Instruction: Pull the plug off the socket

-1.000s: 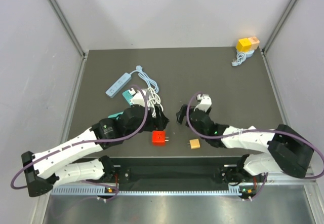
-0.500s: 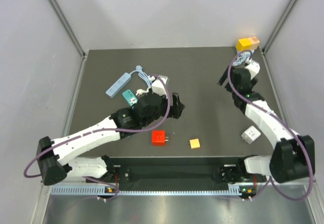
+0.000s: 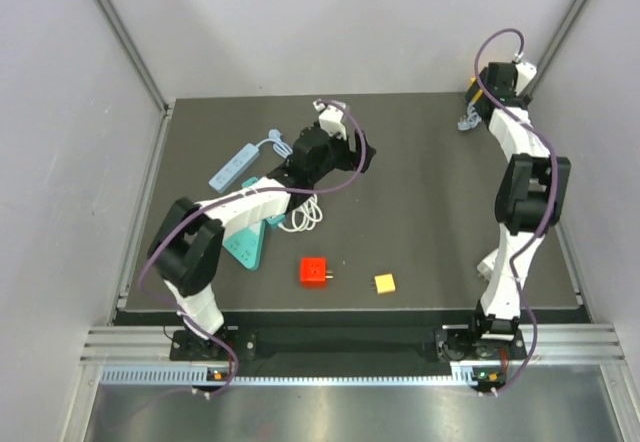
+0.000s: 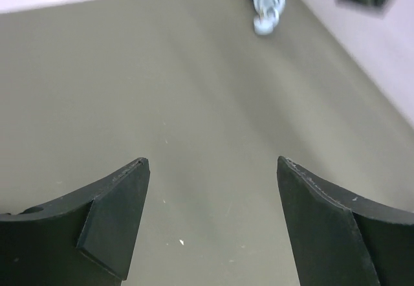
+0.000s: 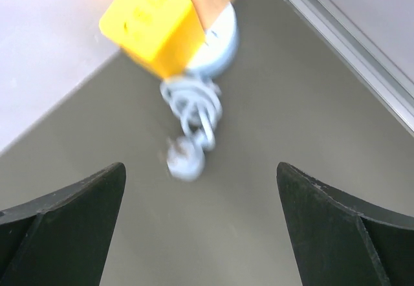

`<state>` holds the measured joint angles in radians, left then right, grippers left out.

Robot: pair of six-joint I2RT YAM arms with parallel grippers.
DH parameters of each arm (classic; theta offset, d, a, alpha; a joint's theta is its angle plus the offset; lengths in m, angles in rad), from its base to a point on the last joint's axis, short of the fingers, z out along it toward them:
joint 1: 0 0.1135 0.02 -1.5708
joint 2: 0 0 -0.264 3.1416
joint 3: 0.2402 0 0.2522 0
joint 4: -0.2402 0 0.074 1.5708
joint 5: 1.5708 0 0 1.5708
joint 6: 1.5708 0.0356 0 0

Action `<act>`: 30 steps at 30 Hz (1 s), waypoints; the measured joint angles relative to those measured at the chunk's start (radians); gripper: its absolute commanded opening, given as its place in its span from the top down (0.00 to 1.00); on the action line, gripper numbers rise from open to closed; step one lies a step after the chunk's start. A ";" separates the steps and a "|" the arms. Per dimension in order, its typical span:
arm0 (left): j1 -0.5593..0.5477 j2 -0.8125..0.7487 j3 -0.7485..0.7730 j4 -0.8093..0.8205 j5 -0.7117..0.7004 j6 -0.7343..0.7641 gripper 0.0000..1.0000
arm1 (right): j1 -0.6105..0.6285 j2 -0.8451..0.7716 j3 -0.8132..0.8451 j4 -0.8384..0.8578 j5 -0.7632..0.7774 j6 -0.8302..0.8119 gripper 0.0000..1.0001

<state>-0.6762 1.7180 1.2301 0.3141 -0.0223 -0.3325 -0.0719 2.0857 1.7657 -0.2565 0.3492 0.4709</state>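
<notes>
Yellow plug in far right corner of counter, seated on pale blue socket; coiled cord lies just beside it. Wrist view blurred. The right jaws stand wide apart above plug and cord, touching neither. The left jaws are wide apart over bare counter, well apart from plug. Red block and small yellow block near front edge
</notes>
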 measured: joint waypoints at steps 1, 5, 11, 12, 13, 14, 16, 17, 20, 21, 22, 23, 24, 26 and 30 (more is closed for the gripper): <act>0.003 0.030 -0.012 0.039 0.020 0.013 0.16 | -0.010 0.059 0.076 -0.025 -0.005 -0.002 0.00; 0.000 0.093 -0.118 0.158 0.094 0.050 0.17 | -0.027 0.198 0.244 -0.069 -0.022 -0.007 0.01; -0.004 0.143 -0.170 0.257 0.143 0.077 0.19 | -0.030 0.312 0.373 -0.109 -0.049 -0.006 0.03; -0.004 0.146 -0.170 0.266 0.148 0.078 0.19 | -0.029 0.322 0.377 -0.111 -0.052 -0.007 0.05; -0.004 0.150 -0.170 0.275 0.156 0.080 0.19 | -0.028 0.331 0.378 -0.111 -0.055 -0.007 0.05; -0.004 0.151 -0.170 0.285 0.163 0.081 0.19 | -0.028 0.339 0.378 -0.112 -0.058 -0.007 0.06; -0.004 0.152 -0.170 0.298 0.172 0.081 0.19 | -0.027 0.355 0.378 -0.113 -0.063 -0.007 0.07; -0.003 0.153 -0.170 0.307 0.177 0.081 0.19 | -0.026 0.361 0.378 -0.113 -0.063 -0.007 0.07; -0.004 0.153 -0.170 0.328 0.188 0.081 0.20 | -0.023 0.383 0.378 -0.113 -0.062 -0.009 0.09; -0.004 0.153 -0.170 0.331 0.190 0.081 0.20 | -0.022 0.391 0.378 -0.113 -0.059 -0.011 0.11; -0.004 0.153 -0.170 0.332 0.191 0.081 0.20 | -0.022 0.398 0.378 -0.112 -0.056 -0.014 0.12; -0.004 0.153 -0.170 0.334 0.191 0.082 0.20 | -0.022 0.406 0.378 -0.112 -0.053 -0.016 0.15; -0.004 0.153 -0.170 0.335 0.191 0.082 0.20 | -0.022 0.413 0.379 -0.099 -0.052 -0.016 0.23; -0.004 0.153 -0.170 0.338 0.191 0.087 0.20 | -0.022 0.420 0.392 -0.100 -0.051 -0.021 0.30; -0.004 0.153 -0.170 0.338 0.191 0.096 0.20 | -0.016 0.425 0.404 -0.101 -0.047 -0.034 0.41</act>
<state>-0.6800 1.8706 1.0599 0.6521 0.1684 -0.2363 -0.0875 2.5103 2.1700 -0.3580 0.3027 0.4366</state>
